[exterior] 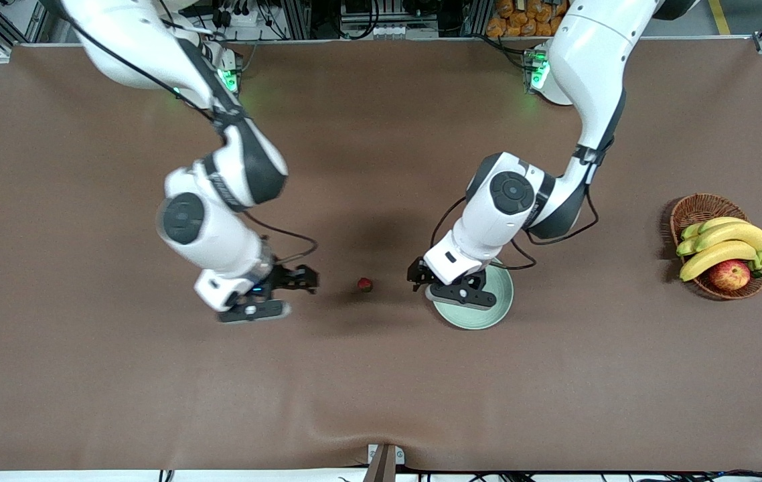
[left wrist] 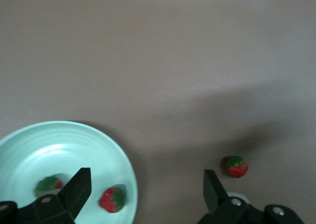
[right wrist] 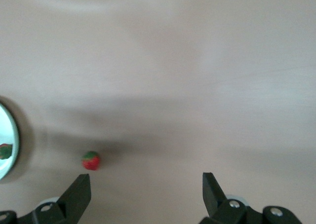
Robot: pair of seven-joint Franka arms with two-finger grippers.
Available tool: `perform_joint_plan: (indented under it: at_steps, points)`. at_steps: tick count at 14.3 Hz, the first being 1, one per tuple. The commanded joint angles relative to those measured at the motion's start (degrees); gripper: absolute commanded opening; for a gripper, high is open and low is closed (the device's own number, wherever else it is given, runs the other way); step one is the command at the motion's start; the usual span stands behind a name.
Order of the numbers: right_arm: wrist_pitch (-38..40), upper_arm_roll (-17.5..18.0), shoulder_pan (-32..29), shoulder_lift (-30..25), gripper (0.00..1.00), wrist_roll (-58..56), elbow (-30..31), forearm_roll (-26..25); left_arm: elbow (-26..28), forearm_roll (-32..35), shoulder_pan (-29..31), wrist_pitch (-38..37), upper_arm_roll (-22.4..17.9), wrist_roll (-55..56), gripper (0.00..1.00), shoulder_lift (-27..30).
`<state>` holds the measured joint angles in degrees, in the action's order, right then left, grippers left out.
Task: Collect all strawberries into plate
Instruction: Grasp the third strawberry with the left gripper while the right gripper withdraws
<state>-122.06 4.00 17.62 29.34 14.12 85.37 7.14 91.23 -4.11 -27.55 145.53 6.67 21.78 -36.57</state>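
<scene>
A wide brown surface (exterior: 381, 402) is seen, covered in a matte cloth with a slight ripple at the middle of the edge nearest the front camera. Metal framing, cables and equipment are seen along the edge where the arm bases stand.

The pale mint-green plate (exterior: 498, 311) is placed near the middle of the surface, toward the left arm's end, and is partly covered in the front view by the left tool (exterior: 416, 276). In the left wrist view two strawberries are seen in the plate (left wrist: 123, 159): one (left wrist: 112, 200) close to the rim and another (left wrist: 48, 185) deeper in, partly hidden by a finger. A third strawberry (exterior: 365, 284) is left on the bare surface, between the two tools and just beside the plate.

A brown wicker basket (exterior: 696, 207) is set near the left arm's end of the surface; bananas (exterior: 722, 244) and an apple (exterior: 729, 274) are held in it.

The left tool is held wide over the plate's rim, with nothing gripped. The right tool (exterior: 300, 278) is spread wide over bare surface, and nothing is held in it.
</scene>
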Motion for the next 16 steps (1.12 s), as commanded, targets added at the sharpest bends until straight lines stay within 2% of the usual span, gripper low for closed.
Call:
perform_joint_plan:
  at_steps: [1, 7, 8, 10, 12, 14, 16]
  points:
    - [4.71, 1.10, -5.74, -7.79, 1.00, -2.07, 5.15, -2.91, -5.27, -0.64, -2.76, 0.53, -0.16, 2.21, 1.00, -4.37]
    - [18.77, 1.10, -17.78, -22.29, 1.00, -12.79, 8.67, -4.41, -5.89, -0.64, -7.42, 15.99, -0.25, 4.39, 1.00, -11.84]
    - [22.10, -0.03, -18.76, -24.66, 1.00, -14.45, 8.59, -4.50, -5.98, -0.64, -8.47, 17.32, -0.42, 5.28, 1.00, -12.64]
    - [27.21, -5.47, -17.63, -27.48, 1.00, -18.14, 8.24, -4.50, -6.24, -0.64, -9.71, 19.87, -0.69, 5.46, 1.00, -13.70]
    - [29.94, -6.11, -18.32, -29.42, 1.00, -18.43, 8.15, -4.42, -6.33, -0.37, -10.85, 22.06, -0.78, 5.38, 0.99, -14.31]
    - [30.39, -5.85, -18.24, -31.26, 1.00, -17.72, 8.15, -4.33, -6.24, 0.15, -11.56, 23.74, -0.95, 4.85, 0.84, -14.84]
    - [31.18, -5.93, -18.24, -32.24, 1.00, -15.01, 8.32, -3.98, -6.24, 2.42, -11.56, 23.92, -0.95, 4.50, 0.75, -15.19]
